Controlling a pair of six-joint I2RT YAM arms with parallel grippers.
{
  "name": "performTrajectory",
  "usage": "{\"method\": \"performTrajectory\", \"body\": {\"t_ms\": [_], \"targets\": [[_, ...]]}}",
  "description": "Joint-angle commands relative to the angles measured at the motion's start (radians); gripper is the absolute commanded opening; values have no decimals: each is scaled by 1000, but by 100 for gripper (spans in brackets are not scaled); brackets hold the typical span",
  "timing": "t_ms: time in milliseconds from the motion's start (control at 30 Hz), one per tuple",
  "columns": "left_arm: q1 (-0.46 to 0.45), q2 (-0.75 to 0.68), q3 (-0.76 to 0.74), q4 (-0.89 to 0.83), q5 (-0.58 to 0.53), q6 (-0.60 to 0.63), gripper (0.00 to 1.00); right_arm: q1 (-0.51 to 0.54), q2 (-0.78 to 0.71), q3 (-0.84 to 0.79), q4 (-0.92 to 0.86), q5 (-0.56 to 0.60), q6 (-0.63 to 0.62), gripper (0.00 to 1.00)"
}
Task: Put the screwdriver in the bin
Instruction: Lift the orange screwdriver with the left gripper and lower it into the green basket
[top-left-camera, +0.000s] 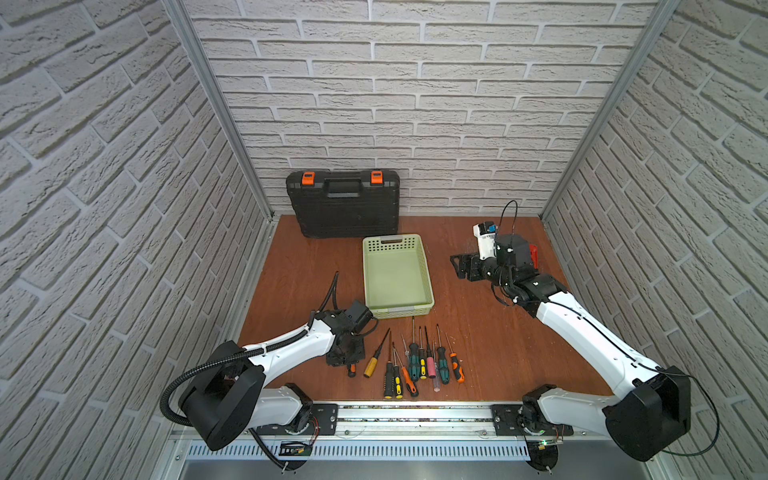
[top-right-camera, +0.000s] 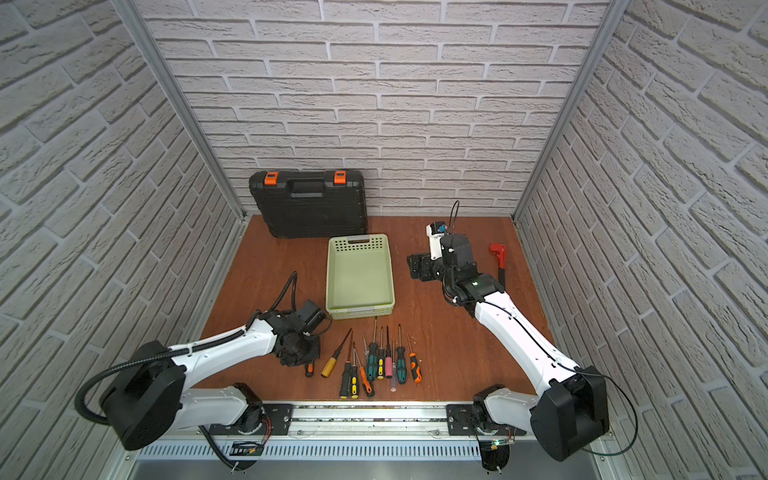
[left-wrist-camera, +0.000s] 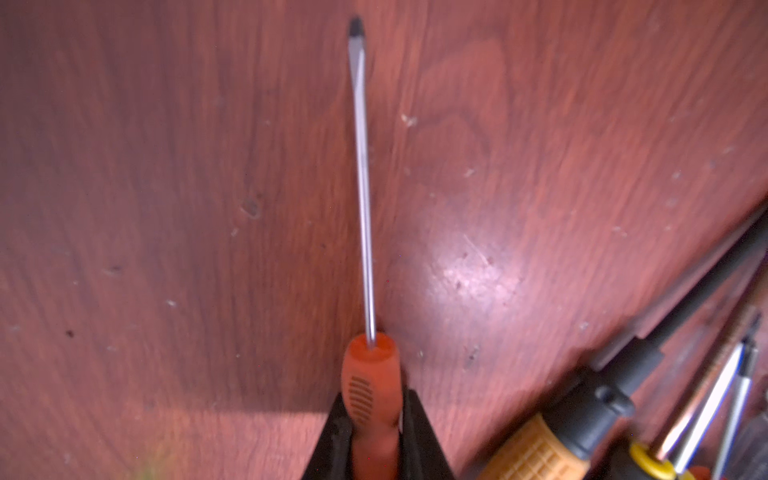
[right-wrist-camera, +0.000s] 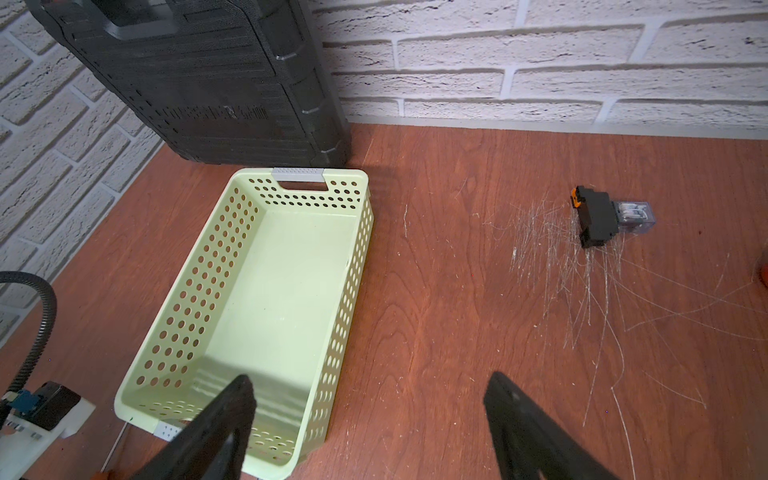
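My left gripper (left-wrist-camera: 372, 415) is shut on the orange handle of a screwdriver (left-wrist-camera: 368, 386). Its thin steel shaft points away over the wooden table to a flat tip. In both top views this gripper (top-left-camera: 347, 357) (top-right-camera: 301, 353) is low at the left end of the tool row, and only the handle's end (top-left-camera: 352, 370) shows beneath it. The bin (top-left-camera: 397, 278) (top-right-camera: 359, 274) (right-wrist-camera: 286, 291), pale green and perforated, stands empty at mid table, just beyond the row. My right gripper (right-wrist-camera: 370, 386) (top-left-camera: 457, 266) hovers open and empty to the right of the bin.
Several more screwdrivers (top-left-camera: 419, 361) lie side by side in front of the bin. A black tool case (top-left-camera: 343, 203) with orange latches leans on the back wall. A red tool (top-right-camera: 497, 253) and a small black relay (right-wrist-camera: 602, 216) lie at the right.
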Motion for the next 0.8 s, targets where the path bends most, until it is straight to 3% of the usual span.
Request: {"method": "performTrajectory", "body": {"t_ms": [0, 133, 267, 533, 767], "targets": [[-8, -70, 47, -122, -53, -25, 1, 6, -11, 17, 40, -5, -14, 87], [7, -163, 200, -325, -141, -30, 0, 6, 4, 28, 26, -18, -14, 87], [61, -179, 368, -373, -142, 25, 1, 7, 17, 35, 31, -31, -13, 86], [128, 194, 816, -248, 5, 264, 2, 7, 16, 78, -15, -19, 31, 83], [134, 478, 979, -136, 9, 238, 2, 14, -18, 77, -62, -49, 43, 82]]}}
